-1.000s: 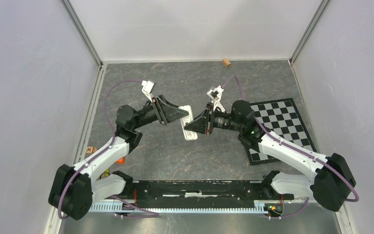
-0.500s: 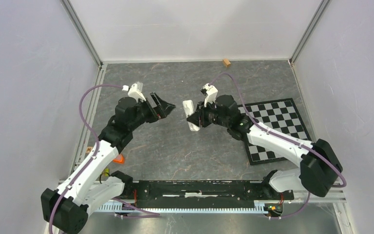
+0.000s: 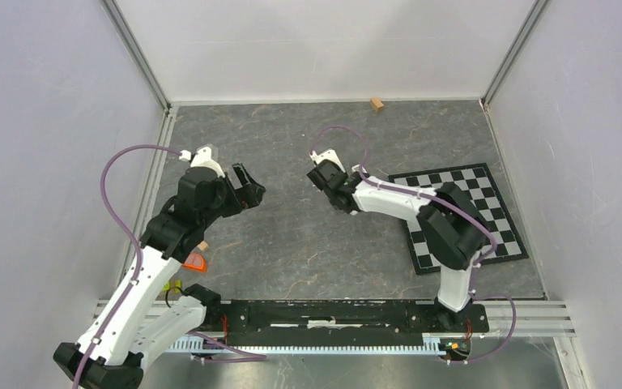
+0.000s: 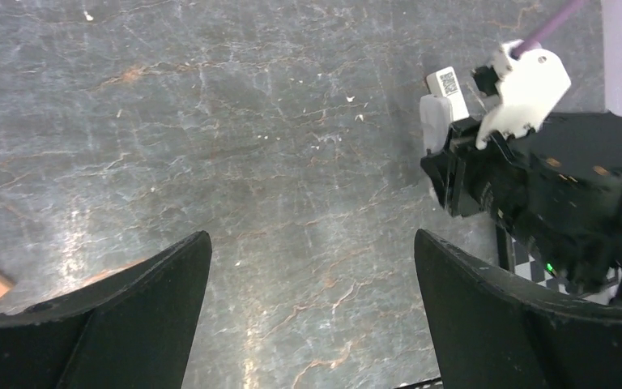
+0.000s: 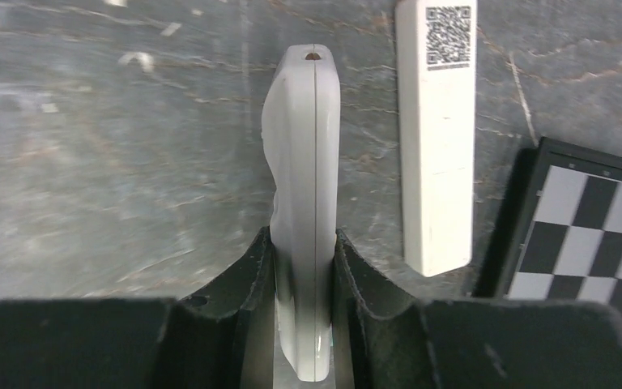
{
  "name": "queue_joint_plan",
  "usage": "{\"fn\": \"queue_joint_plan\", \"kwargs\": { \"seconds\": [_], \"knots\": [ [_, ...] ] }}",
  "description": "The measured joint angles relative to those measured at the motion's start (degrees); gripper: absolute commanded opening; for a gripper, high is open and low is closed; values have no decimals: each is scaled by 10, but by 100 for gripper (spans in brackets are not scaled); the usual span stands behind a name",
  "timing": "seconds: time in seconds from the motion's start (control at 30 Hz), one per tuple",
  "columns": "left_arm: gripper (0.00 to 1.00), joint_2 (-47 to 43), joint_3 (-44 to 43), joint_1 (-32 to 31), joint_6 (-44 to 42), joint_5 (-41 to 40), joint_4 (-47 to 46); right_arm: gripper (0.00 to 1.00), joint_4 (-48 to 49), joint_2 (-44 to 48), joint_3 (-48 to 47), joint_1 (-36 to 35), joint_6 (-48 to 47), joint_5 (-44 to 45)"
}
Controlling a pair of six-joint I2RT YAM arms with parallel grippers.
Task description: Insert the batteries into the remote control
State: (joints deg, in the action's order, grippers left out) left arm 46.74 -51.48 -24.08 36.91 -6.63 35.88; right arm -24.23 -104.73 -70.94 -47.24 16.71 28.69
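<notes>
My right gripper (image 5: 304,239) is shut on a white remote (image 5: 304,162), held edge-on above the table; it has a curved side and its face does not show. A long, slim white remote control (image 5: 436,138) lies on the table just to its right, plain back up with a QR sticker, beside the checkered mat. It also shows in the left wrist view (image 4: 436,113), partly behind the right gripper (image 3: 324,180). My left gripper (image 3: 247,185) is open and empty, its fingers (image 4: 146,300) wide apart over bare table. No batteries are in view.
A checkered mat (image 3: 470,211) lies at the right under the right arm. A small wooden block (image 3: 377,104) sits by the back wall. An orange piece (image 3: 197,262) and a small wooden block (image 3: 202,245) lie near the left arm. Walls enclose three sides.
One second ago both grippers held the white remote at mid-table. The left gripper let go and drew back to the left. The right arm turned, carrying the remote down towards the table.
</notes>
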Motion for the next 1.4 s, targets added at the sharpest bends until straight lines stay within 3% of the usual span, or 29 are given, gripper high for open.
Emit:
{"fn": "queue_joint_plan", "kwargs": {
  "seconds": [0.13,0.4,0.6,0.83,1.0,1.13,1.4],
  "knots": [
    [100,-6,-17,0,-19,-7,34,4,-47,-58,-37,0,-12,63],
    [100,-10,-35,0,-38,-6,74,36,-87,-99,-62,0,-32,101],
    [100,-10,-51,0,-47,9,93,56,-85,-98,-61,0,-38,50],
    [100,-10,-69,0,-66,23,108,58,-45,-31,-14,0,-30,-46],
    [100,-11,-71,0,-66,22,122,61,-27,51,21,0,-16,-73],
    [100,-19,-71,0,-64,10,137,64,-7,174,91,0,0,-52],
    [100,-59,-71,0,-59,4,149,72,6,511,243,6,16,122]
  ]
}}
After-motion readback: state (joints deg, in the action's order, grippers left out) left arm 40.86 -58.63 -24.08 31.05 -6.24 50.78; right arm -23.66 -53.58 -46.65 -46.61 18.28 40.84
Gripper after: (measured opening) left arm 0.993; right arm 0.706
